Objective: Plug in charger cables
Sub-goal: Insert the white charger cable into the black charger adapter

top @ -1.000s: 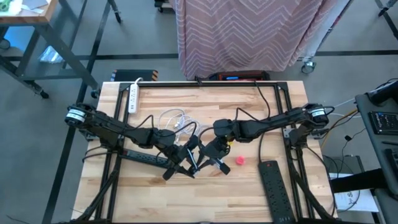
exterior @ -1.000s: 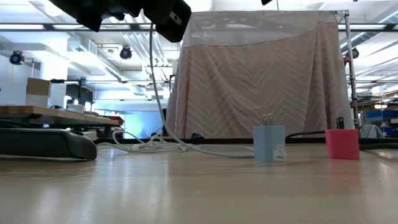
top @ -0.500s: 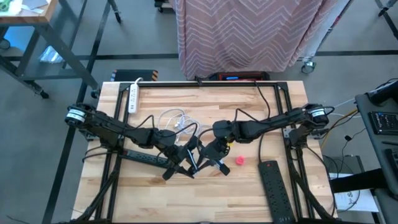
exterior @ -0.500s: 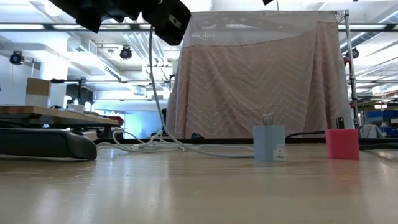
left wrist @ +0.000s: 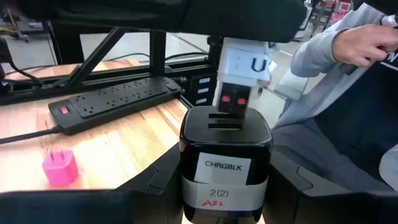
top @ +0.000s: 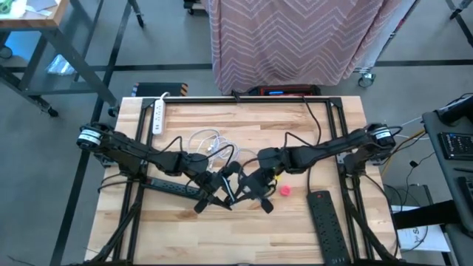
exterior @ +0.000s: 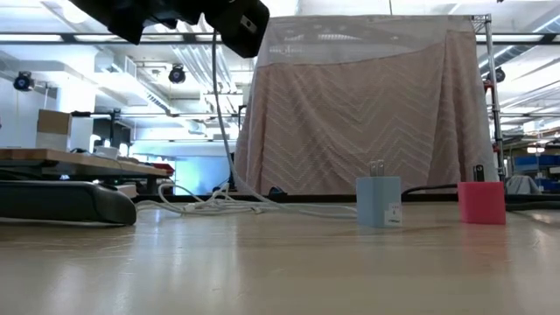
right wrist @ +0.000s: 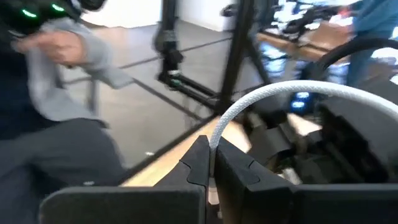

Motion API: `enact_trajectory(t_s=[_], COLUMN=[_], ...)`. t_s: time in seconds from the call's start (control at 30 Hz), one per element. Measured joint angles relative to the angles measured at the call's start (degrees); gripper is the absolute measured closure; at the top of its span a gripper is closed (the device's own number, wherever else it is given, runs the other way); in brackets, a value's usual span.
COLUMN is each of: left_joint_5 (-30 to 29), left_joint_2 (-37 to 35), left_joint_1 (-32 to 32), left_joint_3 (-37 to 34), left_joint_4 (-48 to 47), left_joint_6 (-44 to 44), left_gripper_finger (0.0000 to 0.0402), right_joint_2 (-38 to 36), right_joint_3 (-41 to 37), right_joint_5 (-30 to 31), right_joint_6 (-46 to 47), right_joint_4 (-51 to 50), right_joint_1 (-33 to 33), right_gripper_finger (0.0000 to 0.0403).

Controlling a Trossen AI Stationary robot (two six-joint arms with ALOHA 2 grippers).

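We're mid-plug: left claw (left wrist: 225,186) clamped on the black charger block (left wrist: 226,163), right claw (right wrist: 208,163) pinching the white cable (right wrist: 273,99), probably its connector (left wrist: 239,78), at the block's 12 o'clock. Next: line up and push.

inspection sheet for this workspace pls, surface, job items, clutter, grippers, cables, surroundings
surface: wooden table, bare at the front.
job's things: black charger block labelled CHRGBLK, a white cable connector right above its slot; pink plug block and light blue plug block standing loose.
clutter: nothing seen.
grippers: left gripper shut on the black charger block; right gripper shut on the white cable; the two meet mid-table.
cables: white cords coiled behind the arms; black power strips; white power strip.
surroundings: draped zigzag cloth; a person's sleeve beyond the table.
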Motion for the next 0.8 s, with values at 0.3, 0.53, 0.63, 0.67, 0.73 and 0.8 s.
enact_trajectory(t_s=[0.3,0.53,0.63,0.67,0.73,0.8], left_joint_5=[-0.25,-0.40,-0.45,-0.58,-0.73,-0.82], left_joint_2=[0.02,0.04,0.04,0.04,0.04,0.04], left_joint_1=[-1.11,-1.49,-1.52,-1.58,-1.62,-1.62], left_joint_3=[0.00,0.00,0.00,0.00,0.00,0.00], left_joint_4=[0.76,0.76,1.05,1.19,1.60,1.66], left_joint_6=[2.55,4.13,4.70,4.85,4.87,4.96], left_gripper_finger=[0.0268,0.0268,0.0268,0.0268,0.0268,0.0268], right_joint_2=[-0.08,-0.08,-0.08,-0.08,-0.08,0.11], right_joint_3=[-0.57,-0.59,-0.59,-0.59,-0.59,-0.59], right_joint_5=[3.65,4.16,4.22,4.25,4.25,4.21], right_joint_6=[-1.32,1.02,1.02,0.26,-0.77,-1.12], right_joint_4=[0.04,0.14,0.69,0.96,1.49,2.07], right_joint_1=[1.30,1.41,1.54,1.63,1.77,1.79], right_gripper_finger=[0.0403,0.0403,0.0403,0.0403,0.0403,0.0403])
